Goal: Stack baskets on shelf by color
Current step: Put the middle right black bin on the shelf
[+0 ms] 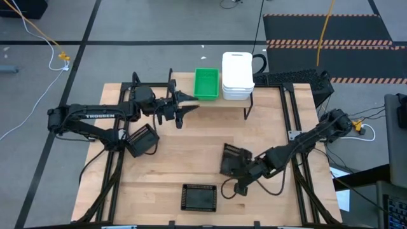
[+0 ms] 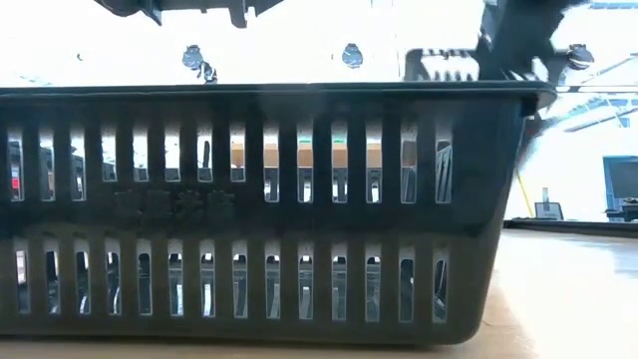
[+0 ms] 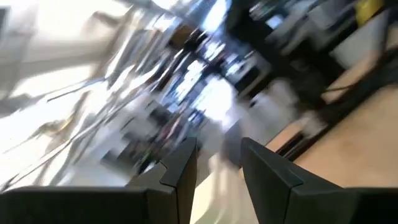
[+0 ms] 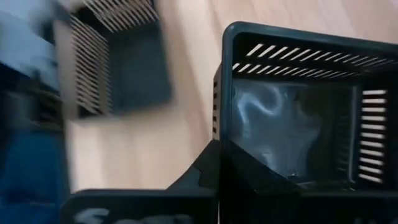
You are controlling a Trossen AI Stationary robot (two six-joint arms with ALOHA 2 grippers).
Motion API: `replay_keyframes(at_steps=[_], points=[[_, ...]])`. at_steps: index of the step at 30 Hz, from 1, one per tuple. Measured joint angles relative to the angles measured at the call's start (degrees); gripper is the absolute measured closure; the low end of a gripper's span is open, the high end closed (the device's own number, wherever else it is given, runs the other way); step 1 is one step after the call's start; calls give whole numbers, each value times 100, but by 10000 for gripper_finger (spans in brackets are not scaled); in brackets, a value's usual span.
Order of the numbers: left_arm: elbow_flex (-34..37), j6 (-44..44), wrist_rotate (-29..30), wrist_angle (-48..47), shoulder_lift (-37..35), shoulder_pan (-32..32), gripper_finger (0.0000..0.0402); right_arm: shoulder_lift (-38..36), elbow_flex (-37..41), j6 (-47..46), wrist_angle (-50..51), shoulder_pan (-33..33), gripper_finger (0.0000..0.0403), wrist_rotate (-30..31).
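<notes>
High view: right fingers (image 1: pixel 236 169) pinched a black basket (image 1: pixel 233 158) at the counter's (image 1: pixel 165 175) five o'clock; left fingers (image 1: pixel 184 106), parted and empty, hovered near the shelf (image 1: pixel 229 102) at twelve. Right wrist view: the thin rim grip could slip, tilting the basket

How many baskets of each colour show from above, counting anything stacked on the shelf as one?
Black baskets: 3
Green basket or stack: 1
White stack: 1
Total: 5
</notes>
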State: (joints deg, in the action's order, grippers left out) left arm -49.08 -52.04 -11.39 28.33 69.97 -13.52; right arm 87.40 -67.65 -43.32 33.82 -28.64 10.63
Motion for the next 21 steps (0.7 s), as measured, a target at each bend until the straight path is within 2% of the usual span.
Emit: replay_keyframes(at_steps=[2, 5, 7, 10, 12, 18, 21], points=[[0, 194, 835, 114, -54, 8, 275, -2, -225, 406, -425, 31, 401, 9], [-40, 639, 2801, 269, -255, 110, 275, 1, -517, 1277, -812, 44, 401, -15], [-34, 897, 4069, 2, -538, 191, 275, 5, -754, 2042, -868, 98, 402, -28], [-36, 1327, 5223, -657, -973, 348, 275, 6, -1139, 3130, -738, 370, 402, -65], [-28, 1712, 5548, -1256, -1307, 450, 275, 1, -1344, 3532, -740, 744, 402, -431], [-31, 3120, 5935, -2958, -2268, 613, 275, 246, -1699, 4241, -669, 2235, 402, -1491], [-31, 3719, 6069, -3696, -2599, 616, 275, 471, -2164, 4845, -699, 2710, 402, -1927]])
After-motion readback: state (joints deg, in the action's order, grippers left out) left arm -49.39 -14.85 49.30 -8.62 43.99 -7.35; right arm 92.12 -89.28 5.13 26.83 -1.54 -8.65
